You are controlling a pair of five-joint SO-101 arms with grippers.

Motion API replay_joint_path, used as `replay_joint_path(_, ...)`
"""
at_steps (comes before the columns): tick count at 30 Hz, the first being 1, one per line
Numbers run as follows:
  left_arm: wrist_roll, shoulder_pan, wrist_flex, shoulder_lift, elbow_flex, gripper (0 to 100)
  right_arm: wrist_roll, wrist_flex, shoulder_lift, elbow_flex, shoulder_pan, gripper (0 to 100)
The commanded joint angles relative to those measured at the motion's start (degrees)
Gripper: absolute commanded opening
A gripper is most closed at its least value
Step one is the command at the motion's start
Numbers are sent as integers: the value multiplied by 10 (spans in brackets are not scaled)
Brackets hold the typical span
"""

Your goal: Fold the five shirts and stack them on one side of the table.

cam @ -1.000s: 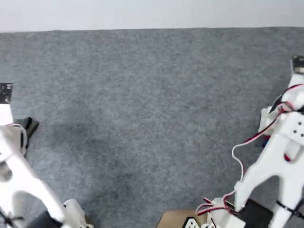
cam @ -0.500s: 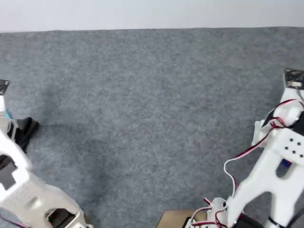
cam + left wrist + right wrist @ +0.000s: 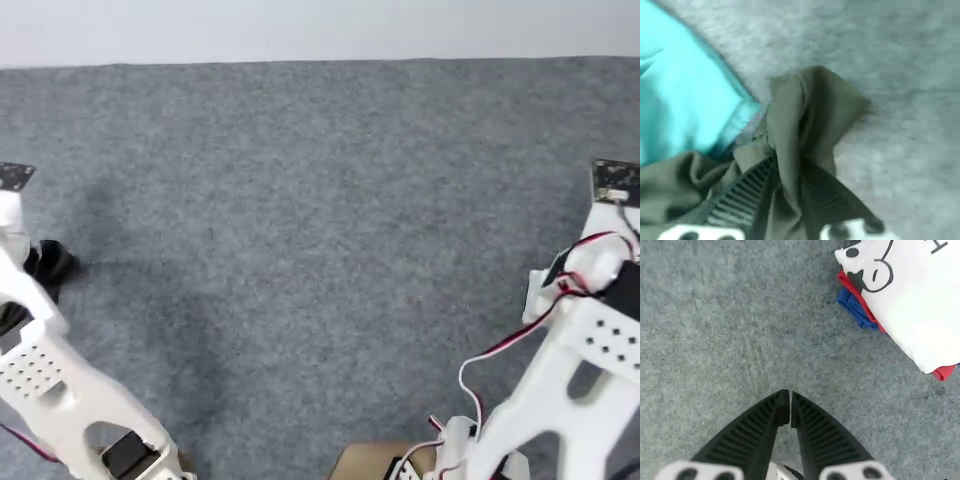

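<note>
Evidently left gripper (image 3: 787,185) sat clamped on bunched olive shirt (image 3: 810,105), beside teal shirt (image 3: 680,85), at high view's left edge. Right gripper (image 3: 790,412) pinched closed, empty, near folded stack (image 3: 910,300). Cloth likely soft, limp, light; best taken at hem corners.

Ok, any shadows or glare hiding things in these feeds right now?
High view: soft even light, one faint shadow on the mat by the left arm, no glare. Left wrist view: the dark shirt pinched in the left pincer is dim in its folds, the teal shirt bright beside it. Right wrist view: evenly lit, the white shirt bright, its print visible.
</note>
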Motion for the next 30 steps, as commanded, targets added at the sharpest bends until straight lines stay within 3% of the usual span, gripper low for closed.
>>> replay_joint_path(1,14,38,89,-63,-67,3,-4,22,-33,-3,-2,9)
replay_joint_path(8,154,121,137,-187,-211,3,-4,22,-56,-3,-2,9)
replay_joint_path(14,240,248,145,-285,-360,4,-4,22,-56,-3,-2,9)
replay_joint_path(23,251,460,99,-344,-544,4,-4,22,-56,-3,-2,9)
replay_joint_path(26,250,471,101,-345,-545,4,-4,22,-56,-3,-2,9)
replay_joint_path(30,251,459,167,-339,-532,4,-4,22,-56,-3,-4,9)
